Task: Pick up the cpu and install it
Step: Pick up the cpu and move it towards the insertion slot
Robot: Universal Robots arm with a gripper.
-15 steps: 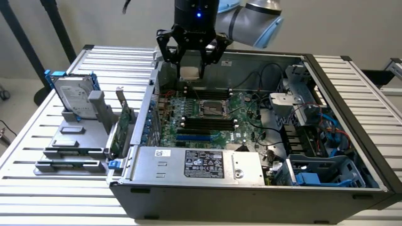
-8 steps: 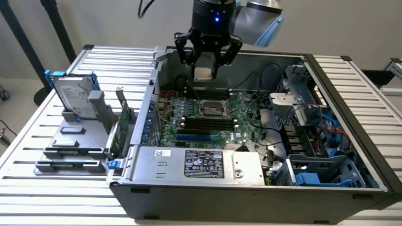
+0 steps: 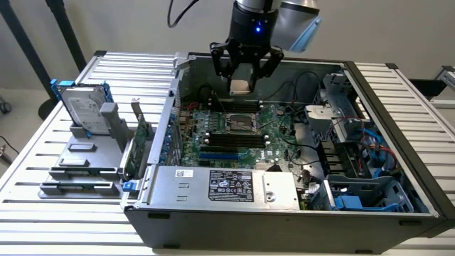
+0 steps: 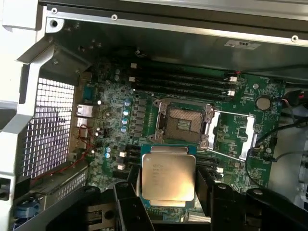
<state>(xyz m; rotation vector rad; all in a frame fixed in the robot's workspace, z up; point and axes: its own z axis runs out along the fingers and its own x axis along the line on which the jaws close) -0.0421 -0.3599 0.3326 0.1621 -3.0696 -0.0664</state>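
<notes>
The cpu (image 3: 240, 87) has been picked up: it is pinched between the fingers of the gripper (image 3: 243, 77) and held in the air over the motherboard (image 3: 235, 144) inside the open computer case (image 3: 284, 213). The socket (image 4: 184, 123) is seen open and empty near the cpu, so installation is judged not yet done.

You will find no text here that can be read. The cpu (image 4: 168, 175) carries faint lines of print on its metal top, too blurred to make out. A black label (image 3: 231, 186) and a white sticker (image 3: 183, 172) sit on the power supply (image 3: 170, 191), and a white tag (image 4: 242, 44) on the case wall (image 4: 168, 41); their print is too small.
</notes>
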